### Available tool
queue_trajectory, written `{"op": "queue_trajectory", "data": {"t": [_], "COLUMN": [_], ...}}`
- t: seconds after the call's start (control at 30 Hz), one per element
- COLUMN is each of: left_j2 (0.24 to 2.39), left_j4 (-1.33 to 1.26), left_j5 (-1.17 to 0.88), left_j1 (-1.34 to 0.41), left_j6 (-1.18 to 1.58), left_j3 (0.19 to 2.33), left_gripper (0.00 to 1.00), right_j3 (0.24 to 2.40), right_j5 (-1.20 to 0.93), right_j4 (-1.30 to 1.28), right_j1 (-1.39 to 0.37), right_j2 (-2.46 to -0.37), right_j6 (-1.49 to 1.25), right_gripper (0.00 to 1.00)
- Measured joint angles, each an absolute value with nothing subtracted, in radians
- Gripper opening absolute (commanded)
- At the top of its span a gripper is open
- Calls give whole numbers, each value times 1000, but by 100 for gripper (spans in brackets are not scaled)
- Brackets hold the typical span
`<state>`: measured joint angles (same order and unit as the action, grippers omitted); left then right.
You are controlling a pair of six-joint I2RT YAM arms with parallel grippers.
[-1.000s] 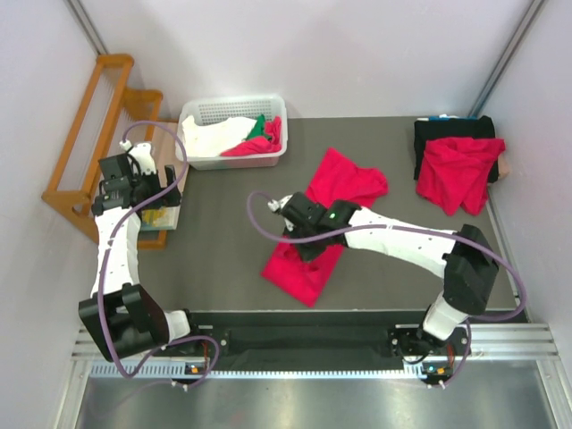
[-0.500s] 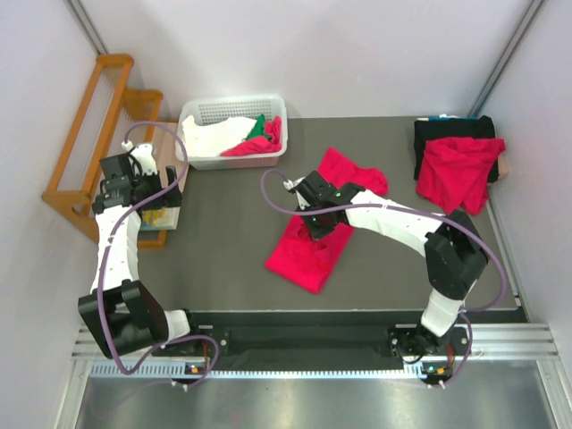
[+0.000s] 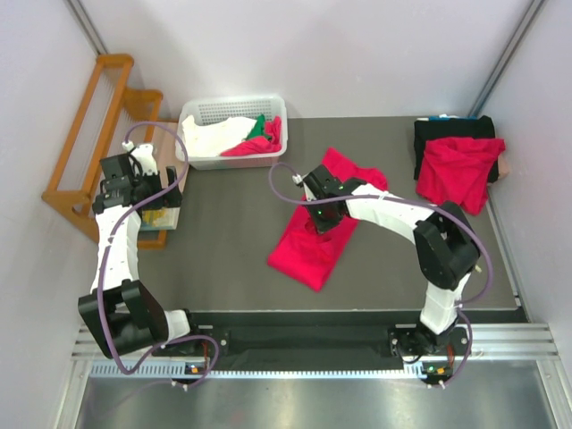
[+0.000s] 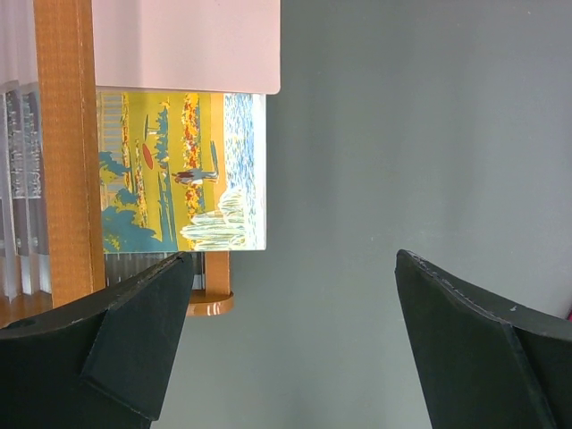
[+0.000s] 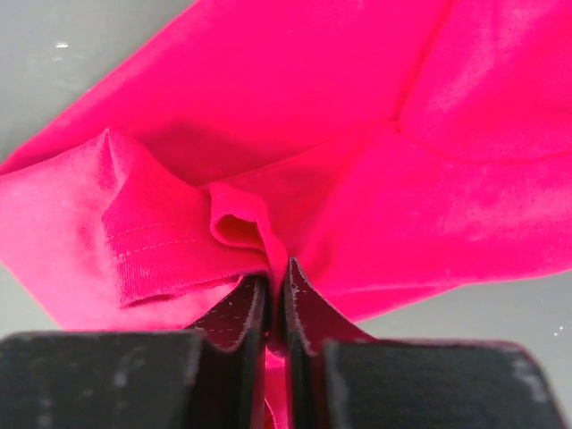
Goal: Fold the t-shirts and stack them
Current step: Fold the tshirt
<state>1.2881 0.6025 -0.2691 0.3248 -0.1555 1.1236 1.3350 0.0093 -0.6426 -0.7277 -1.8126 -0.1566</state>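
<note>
Top view: one soft crimson-red cloth t-shirt point(image 3: 304, 259) lies on the dark grey table point(image 3: 223, 232), near the white plastic basket point(image 3: 237, 162), to its right-front. The right gripper point(image 3: 323, 217) is on the shirt's middle. A second red t-shirt point(image 3: 458, 170) is well right of the basket. The left gripper point(image 3: 147, 192) is left of the basket.

Left wrist: left gripper point(image 4: 293, 268) fingers stand wide apart over the table.

Right wrist: right gripper point(image 5: 275, 286) fingers are closed, pinching a fold of the t-shirt point(image 5: 357, 134).

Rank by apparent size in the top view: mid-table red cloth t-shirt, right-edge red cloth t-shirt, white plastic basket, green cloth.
1. Mid-table red t-shirt
2. white plastic basket and right-edge red t-shirt, too alike to rank
3. green cloth, smallest
</note>
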Motion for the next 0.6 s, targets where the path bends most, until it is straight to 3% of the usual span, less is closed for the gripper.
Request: {"op": "queue_trajectory", "data": {"t": [0.23,0.43,0.6], "left_j2": [1288,1288,1288], "left_j4": [603,608,610], "left_j5": [-271,-273,-284], "left_j1": [325,325,325], "left_j6": [-161,-173,-183], "left_j3": [1116,1106,1106], "left_gripper": [99,99,99], "right_j3": [1335,1335,1343], "right_j5": [7,4,7], "right_j4": [-625,-619,-621], "right_j1": [-690,-638,-614], "right_j2": [-1883,-1903,-1906], "right_j6": [-152,-150,-148], "right_gripper": [7,22,17]}}
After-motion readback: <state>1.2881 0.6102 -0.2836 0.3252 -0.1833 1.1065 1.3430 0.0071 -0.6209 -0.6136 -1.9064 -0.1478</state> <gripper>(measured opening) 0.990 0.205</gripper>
